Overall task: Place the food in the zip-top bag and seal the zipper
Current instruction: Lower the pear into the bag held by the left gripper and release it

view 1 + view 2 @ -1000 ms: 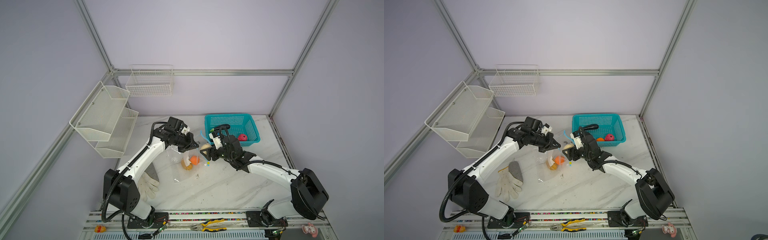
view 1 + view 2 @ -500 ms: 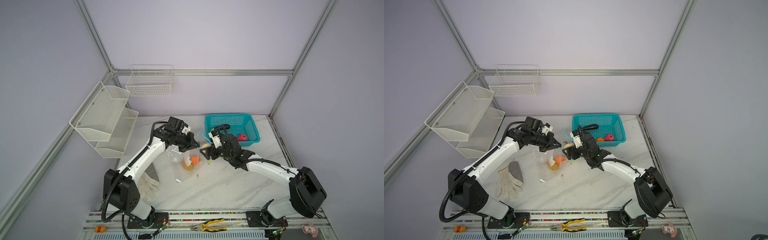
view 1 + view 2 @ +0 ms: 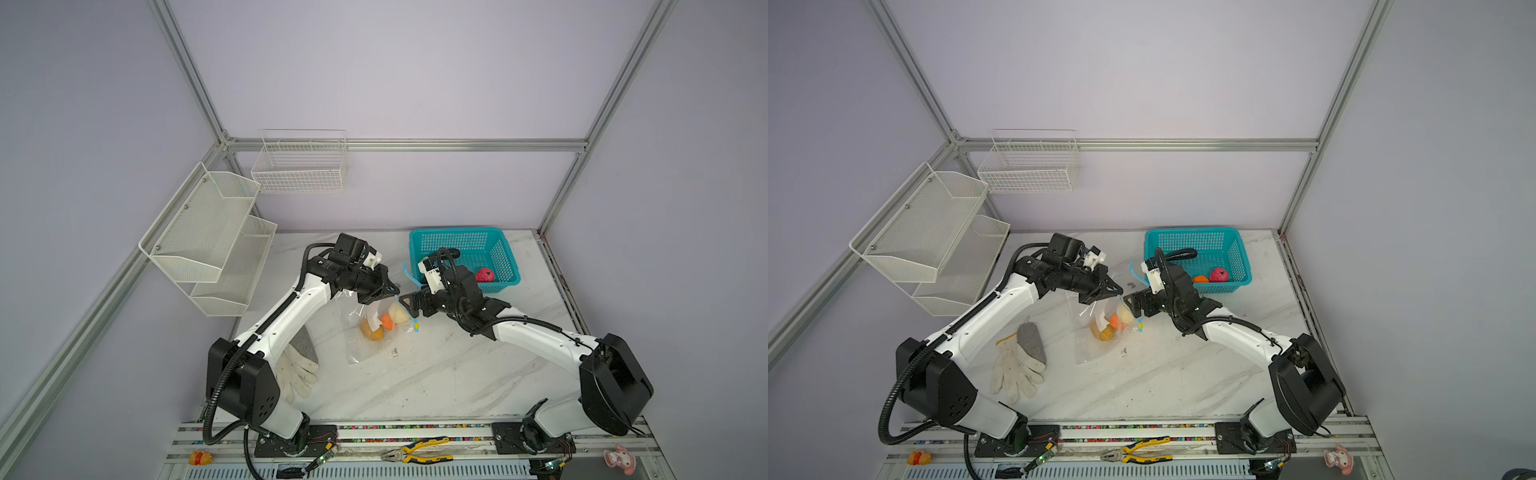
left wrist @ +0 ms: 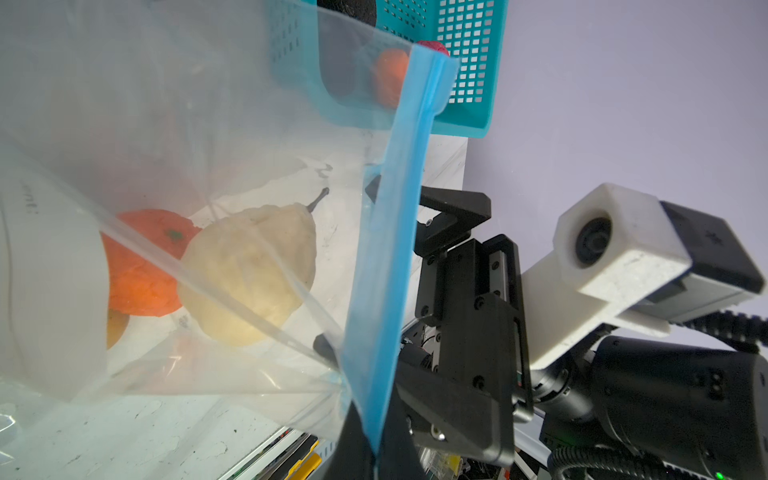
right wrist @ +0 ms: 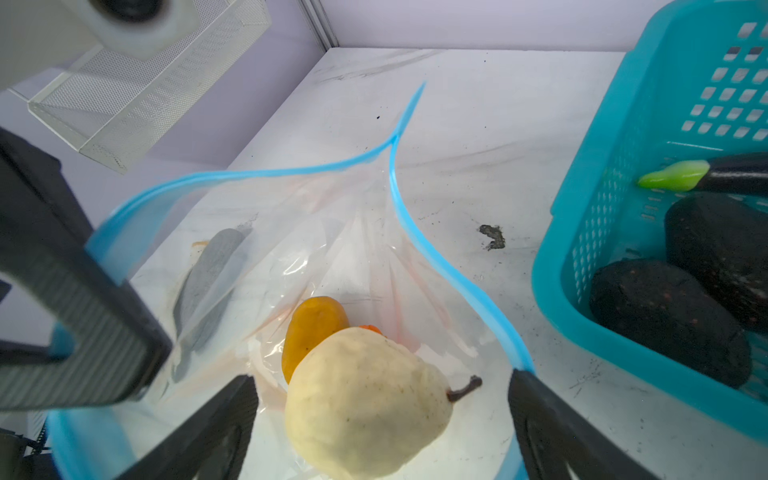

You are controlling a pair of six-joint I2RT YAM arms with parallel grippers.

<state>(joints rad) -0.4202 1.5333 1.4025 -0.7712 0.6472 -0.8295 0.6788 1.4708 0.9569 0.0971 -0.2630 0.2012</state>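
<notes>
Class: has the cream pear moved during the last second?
Yes. The cream pear has moved away from the teal basket, lower in both top views, and lies inside the zip-top bag.

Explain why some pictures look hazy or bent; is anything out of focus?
Left wrist view: the teal basket looks milky behind the zip-top bag, whose white label is a blur. Right wrist view: the left hand, close to the lens, is soft; the cream pear is sharp; plastic glints. Both top views: even light, faint shadows, frame posts splay from the wide lens.

Seemingly marble table (image 3: pixel 457 374), basket (image 3: pixel 457 243), glove (image 3: pixel 297 370), bag (image 3: pixel 370 349)
</notes>
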